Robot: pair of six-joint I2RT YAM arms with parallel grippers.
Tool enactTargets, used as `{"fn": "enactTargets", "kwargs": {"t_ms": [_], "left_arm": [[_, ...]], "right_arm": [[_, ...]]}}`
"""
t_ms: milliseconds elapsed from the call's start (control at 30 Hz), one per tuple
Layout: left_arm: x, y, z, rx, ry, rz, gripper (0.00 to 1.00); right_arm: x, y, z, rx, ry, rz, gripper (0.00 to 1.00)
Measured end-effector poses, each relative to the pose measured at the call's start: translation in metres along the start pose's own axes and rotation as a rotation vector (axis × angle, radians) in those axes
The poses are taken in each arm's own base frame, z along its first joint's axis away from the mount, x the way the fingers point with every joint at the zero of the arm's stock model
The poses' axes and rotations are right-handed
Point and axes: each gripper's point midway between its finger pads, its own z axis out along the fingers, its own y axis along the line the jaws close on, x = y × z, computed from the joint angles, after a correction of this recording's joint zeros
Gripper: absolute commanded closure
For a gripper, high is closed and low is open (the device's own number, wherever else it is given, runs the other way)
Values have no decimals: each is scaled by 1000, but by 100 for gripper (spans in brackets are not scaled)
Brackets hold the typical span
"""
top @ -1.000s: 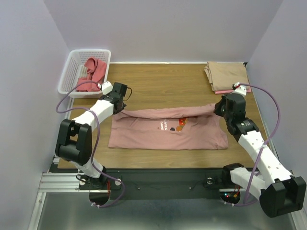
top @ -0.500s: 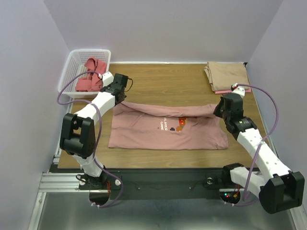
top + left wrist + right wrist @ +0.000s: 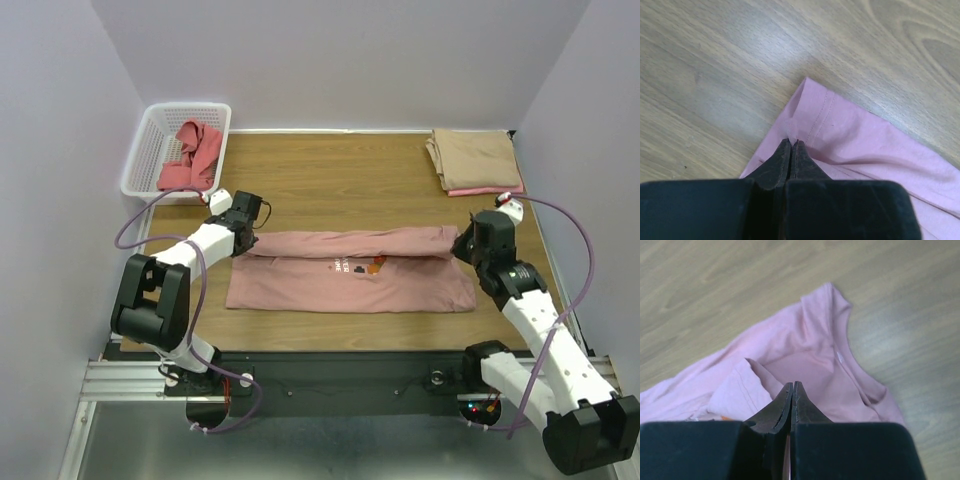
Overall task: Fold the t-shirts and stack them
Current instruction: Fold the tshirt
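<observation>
The left gripper (image 3: 791, 144) is pressed tight together, and its tips pinch a hemmed corner of the pink shirt (image 3: 850, 135) just above the wood of the table (image 3: 740, 60). The right gripper (image 3: 791, 386) is likewise closed to a thin line, its tips nipping the cloth of the same shirt beside the neck opening, with a sleeve lying just to the left of them. Seen from above, the left gripper (image 3: 245, 222) sits at the pink shirt's (image 3: 350, 285) far left corner and the right gripper (image 3: 462, 243) at its far right corner. The shirt lies across the middle of the table (image 3: 340, 180), its far edge doubled over toward the near side in a long soft roll running from one gripper to the other. The print (image 3: 360, 266) peeks out just below that roll. Well beyond the shirt's left end stands a white basket (image 3: 140, 160) holding a crumpled red shirt (image 3: 192, 155). Beyond its right end a folded tan shirt (image 3: 470, 158) lies on another folded one, whose edge shows beneath.
</observation>
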Motion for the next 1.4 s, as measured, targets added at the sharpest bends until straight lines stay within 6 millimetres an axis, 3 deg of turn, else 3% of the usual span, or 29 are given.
{"fn": "enactTargets", "kwargs": {"t_ms": [233, 300, 333, 367, 400, 467, 533, 633, 733, 833, 933, 1067, 1200, 1333, 1400], "left_arm": [[17, 3, 3, 29, 31, -3, 97], [21, 5, 1, 40, 41, -3, 79], [24, 6, 0, 47, 47, -8, 60], [26, 7, -1, 50, 51, -10, 52], [27, 8, -2, 48, 54, -17, 39], [29, 13, -5, 37, 58, -30, 2], [27, 20, -8, 8, 50, -47, 2], [24, 33, -16, -44, 40, -75, 2], [17, 35, -28, -38, 24, -103, 1], [5, 23, -45, 32, 0, -124, 1], [-5, -5, -61, 141, -18, -117, 1], [-6, -62, -73, 327, 9, -61, 2], [12, -95, -50, 384, 82, 3, 2], [44, -95, -20, 341, 169, 56, 2], [50, -95, -13, 333, 185, 69, 2]], "right_arm": [[37, -26, -3, 94, 94, 47, 99], [42, -29, -7, 100, 106, 68, 89], [46, -31, -10, 98, 113, 84, 78], [48, -32, -12, 98, 117, 95, 69], [50, -33, -14, 99, 123, 108, 53], [56, -36, -19, 107, 140, 131, 39], [59, -36, -26, 99, 153, 154, 16], [58, -34, -35, 77, 154, 179, 0], [50, -28, -38, 56, 147, 184, 0], [47, -15, -34, 18, 177, 149, 0], [58, 5, -18, -46, 265, 103, 0], [86, 28, 19, -110, 407, 34, 0], [106, 46, 47, -169, 514, -9, 0], [114, 58, 66, -216, 542, -37, 0], [115, 61, 70, -234, 546, -49, 0]]}}
